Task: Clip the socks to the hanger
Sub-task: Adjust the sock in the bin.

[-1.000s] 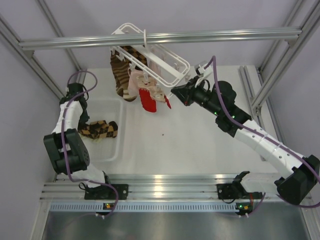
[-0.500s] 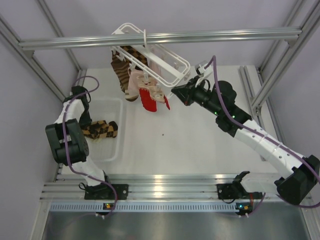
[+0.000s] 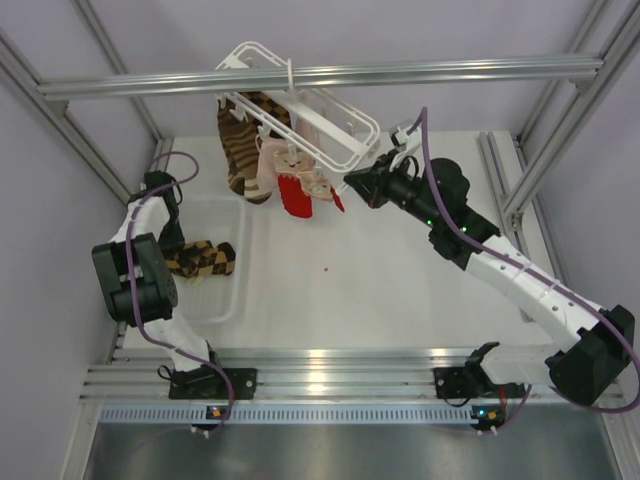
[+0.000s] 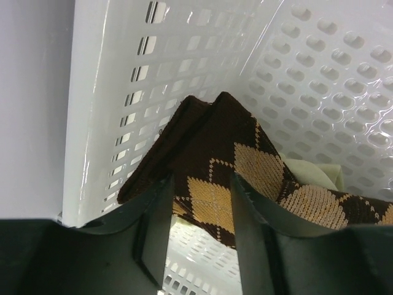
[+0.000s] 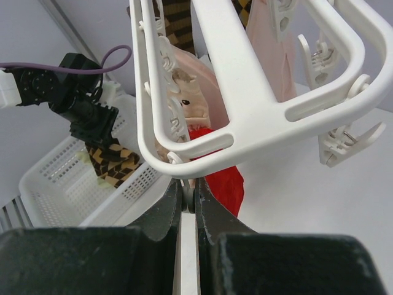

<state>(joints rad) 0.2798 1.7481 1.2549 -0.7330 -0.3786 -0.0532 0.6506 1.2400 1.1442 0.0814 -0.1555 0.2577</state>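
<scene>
One brown-and-tan check sock [image 3: 203,260] [image 4: 215,141] lies crumpled in the white basket [image 3: 238,300]. My left gripper [image 3: 172,250] [image 4: 199,184] is down in the basket, open, and the sock's edge lies across the gap at its fingertips. Another check sock [image 3: 240,150] hangs from the white hanger [image 3: 335,125] [image 5: 245,80] on the top bar. My right gripper [image 3: 352,183] [image 5: 189,200] is under the hanger's near corner, shut on a small clip tab.
A red sock [image 3: 295,198] [image 5: 224,178] and a pale pink sock [image 3: 270,165] [image 5: 196,86] hang from the hanger. Free clips [image 5: 341,138] dangle on its right side. Perforated basket walls [image 4: 307,74] close in on the left gripper. A pale item [image 4: 313,173] lies under the sock.
The left arm went lower into the basket and its jaws have spread wider round the sock. The hanger and its socks swung slightly left. The right gripper stays shut.
</scene>
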